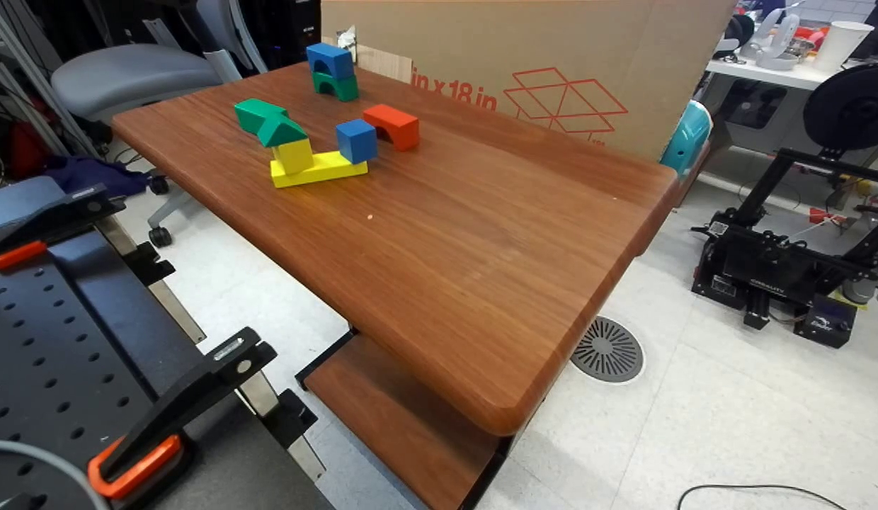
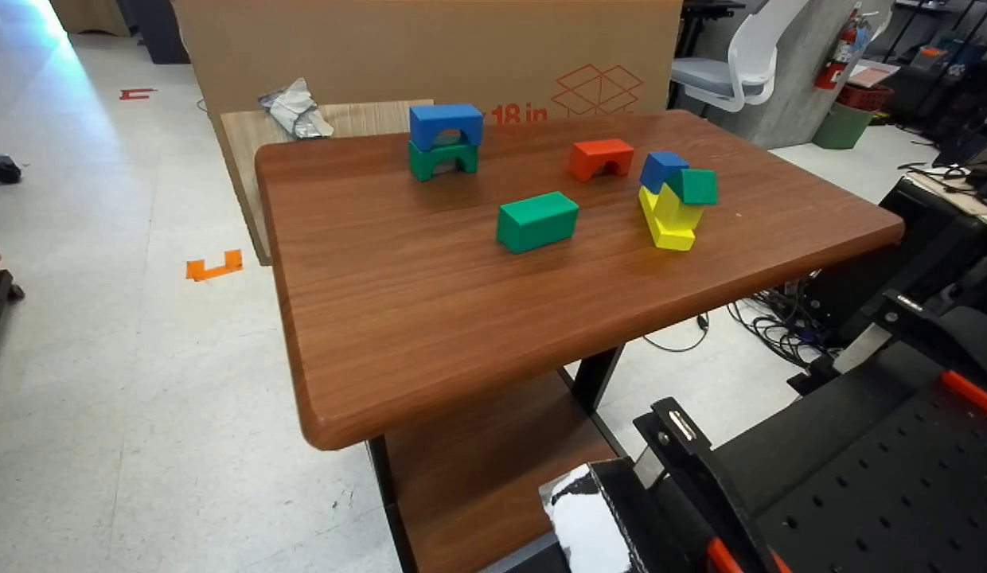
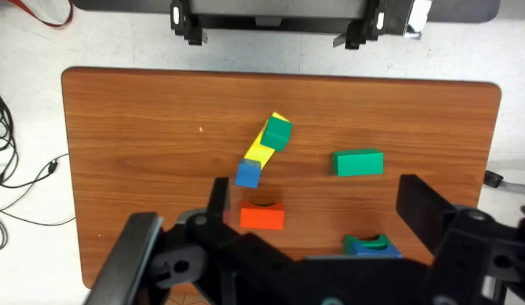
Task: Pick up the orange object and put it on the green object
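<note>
The orange object is an orange-red arch block [image 3: 261, 218] on the table. It also shows in both exterior views [image 1: 393, 119] [image 2: 601, 149]. A plain green block [image 3: 359, 164], slightly longer than the orange one, lies apart on the table, also in both exterior views [image 1: 253, 115] [image 2: 539, 221]. A green triangular wedge [image 3: 276, 133] sits on a yellow block [image 1: 294, 156]. My gripper [image 3: 316, 180] is open and empty, high above the table. In the wrist view the orange block appears beside the left finger, inside the opening. The gripper is out of both exterior views.
A blue cube [image 1: 357, 142] stands on a long yellow block [image 1: 326, 170] close to the orange block. A blue arch [image 2: 446, 119] rests on a green arch [image 2: 422, 161]; my gripper body partly hides them in the wrist view. A cardboard box [image 2: 342, 48] stands behind the table [image 2: 398, 302].
</note>
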`<state>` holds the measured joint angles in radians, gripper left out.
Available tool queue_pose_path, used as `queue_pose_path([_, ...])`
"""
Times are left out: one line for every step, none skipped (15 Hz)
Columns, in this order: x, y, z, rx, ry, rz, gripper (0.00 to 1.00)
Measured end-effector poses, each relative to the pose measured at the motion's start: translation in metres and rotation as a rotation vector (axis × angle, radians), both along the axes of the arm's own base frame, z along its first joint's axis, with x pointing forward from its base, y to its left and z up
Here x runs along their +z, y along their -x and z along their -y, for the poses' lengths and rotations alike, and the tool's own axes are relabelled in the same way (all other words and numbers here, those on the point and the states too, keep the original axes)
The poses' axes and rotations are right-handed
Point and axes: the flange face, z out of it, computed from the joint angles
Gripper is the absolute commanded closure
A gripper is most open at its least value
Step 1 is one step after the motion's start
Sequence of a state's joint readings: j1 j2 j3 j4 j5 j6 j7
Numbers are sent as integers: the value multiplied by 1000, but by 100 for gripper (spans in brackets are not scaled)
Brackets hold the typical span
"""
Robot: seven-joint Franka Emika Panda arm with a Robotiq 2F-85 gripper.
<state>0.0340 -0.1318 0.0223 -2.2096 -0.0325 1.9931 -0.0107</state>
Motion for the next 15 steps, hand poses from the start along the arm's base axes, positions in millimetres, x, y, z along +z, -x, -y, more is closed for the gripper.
queue_pose_path([-10, -13, 2, -8, -6, 14, 0])
queue_pose_path([-20, -25, 3, -13, -11, 28, 0])
queue_pose_path([-30, -36, 4, -18, -17, 42, 0])
queue_pose_path([-42, -45, 3, -23, -24, 57, 0])
queue_pose_path([-54, -54, 3, -29, -30, 69, 0])
queue_pose_path([-66, -61, 2, -35, -36, 78, 0])
queue_pose_path([-77, -67, 2, -40, -42, 83, 0])
queue_pose_path([-89, -73, 2, -45, -45, 86, 0])
queue_pose_path([-99, -78, 2, -48, -47, 87, 0])
queue_pose_path([-110, -83, 2, -53, -47, 88, 0])
queue_pose_path([-119, -87, 3, -59, -47, 88, 0])
queue_pose_path([-128, -91, 4, -66, -47, 86, 0])
queue_pose_path([-136, -95, 6, -74, -46, 85, 0])
queue_pose_path([-144, -98, 8, -84, -45, 80, 0])
queue_pose_path([-151, -101, 10, -95, -43, 74, 0])
